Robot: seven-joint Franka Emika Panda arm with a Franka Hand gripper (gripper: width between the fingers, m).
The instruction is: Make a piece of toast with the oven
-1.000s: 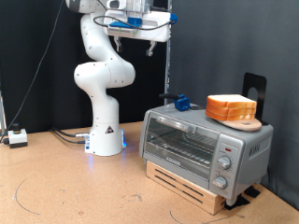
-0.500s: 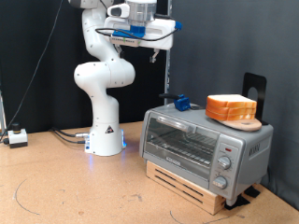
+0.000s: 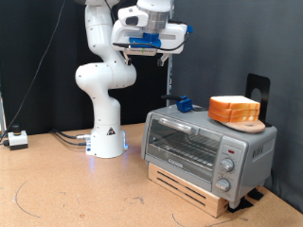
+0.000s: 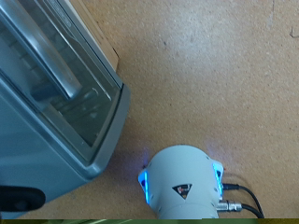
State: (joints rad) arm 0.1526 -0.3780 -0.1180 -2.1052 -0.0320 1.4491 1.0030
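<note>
While shut, oven [image 3: 206, 146] door leftward.

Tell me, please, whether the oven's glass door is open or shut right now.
Shut. The oven has its glass door upright and flush against the front, and the bar handle sits at the top edge.

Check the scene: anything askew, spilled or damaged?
Nothing stands out. The boxy silver toaster oven sits square on its wooden base, glass door shut. The stack of pale bread slices rests neatly on top. The gripper hangs high above, holding nothing.
</note>
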